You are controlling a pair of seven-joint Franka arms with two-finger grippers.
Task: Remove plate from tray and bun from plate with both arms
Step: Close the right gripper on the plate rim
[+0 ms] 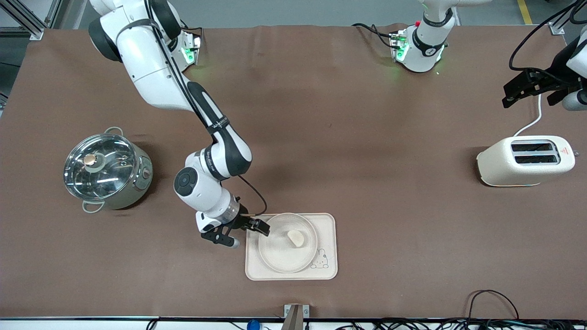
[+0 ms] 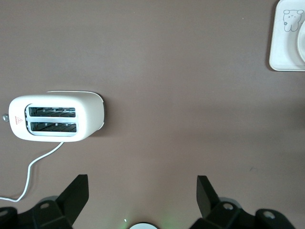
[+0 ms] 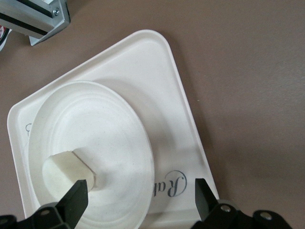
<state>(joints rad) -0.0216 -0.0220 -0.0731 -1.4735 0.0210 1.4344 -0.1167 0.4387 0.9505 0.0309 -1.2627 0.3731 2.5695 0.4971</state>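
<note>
1. While the left arm waits high at its own end of the table, the right arm reaches down from its base toward the tray (image 1: 328,270).
2. The tray lies near the front camera's edge of the table, roughly midway between the two ends, with a rabbit drawing (image 1: 321,260) in one corner.
3. The plate (image 1: 275,256) sits on the tray, inside its rim, and covers most of it.
4. The bun (image 1: 296,238) lies on the plate, a little off its middle, toward the edge farther from the front camera.
5. The right gripper (image 1: 257,226) hangs low at the plate's rim on the side toward the right arm's end of the table.
6. Its fingers (image 3: 76,200) are spread apart and hold nothing; in the right wrist view one finger's tip overlaps the bun, but I cannot tell whether they touch.
7. The left gripper (image 1: 527,89) is up over the bare cloth, above the toaster's (image 1: 525,161) end of the table, and its fingers (image 2: 76,198) stand wide and empty.
8. The toaster stands near the left arm's end, its white cord (image 1: 532,121) running away from the front camera.
9. A steel pot (image 1: 106,170) with a glass lid stands near the right arm's end, well apart from the tray.
</note>
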